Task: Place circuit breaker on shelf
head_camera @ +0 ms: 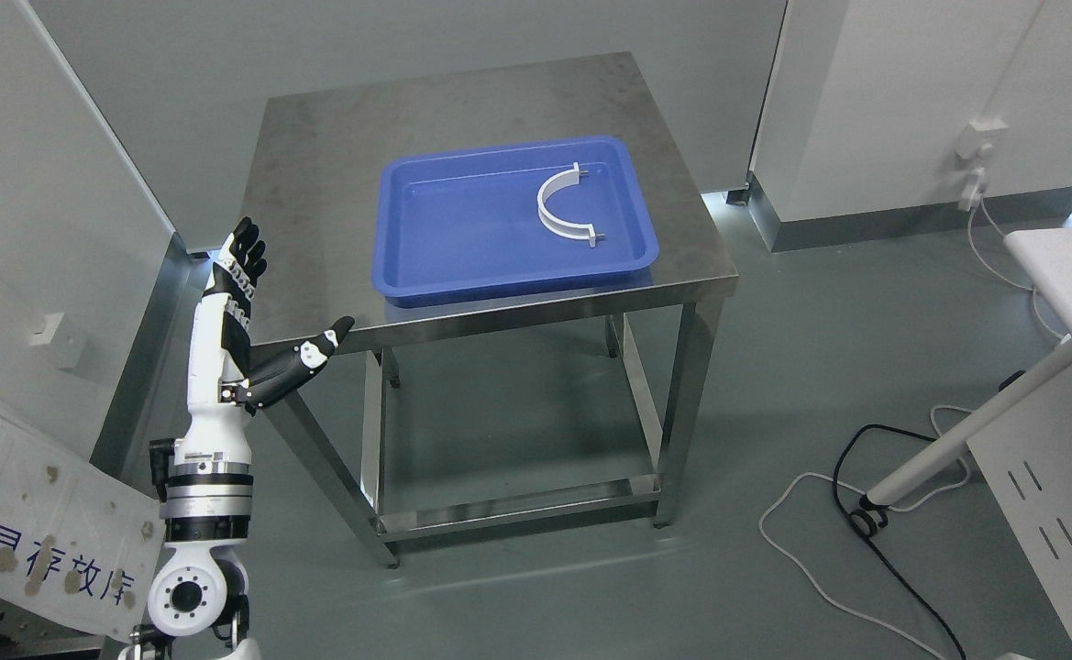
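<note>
A blue tray (425,266) lies on a steel table (334,147). In its right half rests a white curved half-ring part (558,213) with small ends; no box-shaped circuit breaker shows. My left hand (265,302) is raised beside the table's front left corner, fingers forward and slightly up and thumb spread toward the table edge, holding nothing. It stands well left of the tray. The right arm is out of view.
White wall panels close in the left side and the back. A white table edge (1067,275) and its slanted leg (967,431) stand at the right, with black and white cables (829,513) on the floor. A printed white board (40,541) leans at lower left.
</note>
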`<state>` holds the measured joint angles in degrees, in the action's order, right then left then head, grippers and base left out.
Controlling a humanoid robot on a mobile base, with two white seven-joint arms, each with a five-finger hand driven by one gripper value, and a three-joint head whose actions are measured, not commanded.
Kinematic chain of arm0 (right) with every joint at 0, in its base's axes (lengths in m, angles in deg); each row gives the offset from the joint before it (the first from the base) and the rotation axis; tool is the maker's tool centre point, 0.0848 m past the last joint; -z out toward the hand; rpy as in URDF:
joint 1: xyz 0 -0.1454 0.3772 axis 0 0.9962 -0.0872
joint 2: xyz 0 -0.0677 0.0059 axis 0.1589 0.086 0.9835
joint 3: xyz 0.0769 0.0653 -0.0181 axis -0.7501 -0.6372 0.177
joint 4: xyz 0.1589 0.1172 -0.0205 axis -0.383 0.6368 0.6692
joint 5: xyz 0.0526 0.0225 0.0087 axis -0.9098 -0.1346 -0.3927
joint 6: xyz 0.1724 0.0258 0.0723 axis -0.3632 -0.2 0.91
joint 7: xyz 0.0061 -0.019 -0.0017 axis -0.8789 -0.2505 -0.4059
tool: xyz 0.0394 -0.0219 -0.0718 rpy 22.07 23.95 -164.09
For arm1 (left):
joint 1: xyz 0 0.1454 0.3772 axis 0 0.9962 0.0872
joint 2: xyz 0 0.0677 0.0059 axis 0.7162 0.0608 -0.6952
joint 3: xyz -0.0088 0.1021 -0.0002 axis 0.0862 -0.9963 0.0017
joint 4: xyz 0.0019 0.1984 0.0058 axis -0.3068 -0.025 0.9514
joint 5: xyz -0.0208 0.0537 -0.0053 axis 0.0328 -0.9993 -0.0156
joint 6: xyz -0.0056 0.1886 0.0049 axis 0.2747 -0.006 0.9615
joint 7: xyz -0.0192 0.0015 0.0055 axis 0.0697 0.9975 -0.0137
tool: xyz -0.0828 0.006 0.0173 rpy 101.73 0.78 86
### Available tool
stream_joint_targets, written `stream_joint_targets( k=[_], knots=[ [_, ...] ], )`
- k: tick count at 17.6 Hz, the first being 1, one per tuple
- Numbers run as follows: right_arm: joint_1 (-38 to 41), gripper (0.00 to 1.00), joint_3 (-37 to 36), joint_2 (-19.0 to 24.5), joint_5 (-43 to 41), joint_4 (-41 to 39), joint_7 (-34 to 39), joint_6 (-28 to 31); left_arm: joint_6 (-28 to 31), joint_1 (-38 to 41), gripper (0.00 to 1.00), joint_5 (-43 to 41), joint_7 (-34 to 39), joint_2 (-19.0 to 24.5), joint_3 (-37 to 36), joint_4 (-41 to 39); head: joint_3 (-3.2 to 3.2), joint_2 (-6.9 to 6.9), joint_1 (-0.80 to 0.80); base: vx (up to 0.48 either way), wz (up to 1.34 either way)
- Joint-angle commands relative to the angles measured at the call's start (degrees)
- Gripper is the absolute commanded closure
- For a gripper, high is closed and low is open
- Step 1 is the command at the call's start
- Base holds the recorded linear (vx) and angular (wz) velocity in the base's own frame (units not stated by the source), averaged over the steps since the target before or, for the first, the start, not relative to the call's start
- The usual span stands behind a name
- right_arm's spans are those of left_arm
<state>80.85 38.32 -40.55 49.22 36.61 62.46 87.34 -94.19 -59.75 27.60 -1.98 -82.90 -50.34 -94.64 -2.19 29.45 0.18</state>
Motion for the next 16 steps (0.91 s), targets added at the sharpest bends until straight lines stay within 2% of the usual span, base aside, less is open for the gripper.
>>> stream_joint_targets(
  k=[1,16],
  knots=[
    [1.0,0.0,0.0,-1.0,0.0,0.0,0.0,-1.5,0.0,0.0,0.0,0.0,0.0,1.0,0.1,0.0,0.0,0.0,0.0,0.0,0.0],
    [1.0,0.0,0.0,-1.0,0.0,0.0,0.0,-1.5,-0.6,0.1,0.0,0.0,0.1,1.0,-0.2,0.0,0.0,0.0,0.0,0.0,0.0]
  ],
)
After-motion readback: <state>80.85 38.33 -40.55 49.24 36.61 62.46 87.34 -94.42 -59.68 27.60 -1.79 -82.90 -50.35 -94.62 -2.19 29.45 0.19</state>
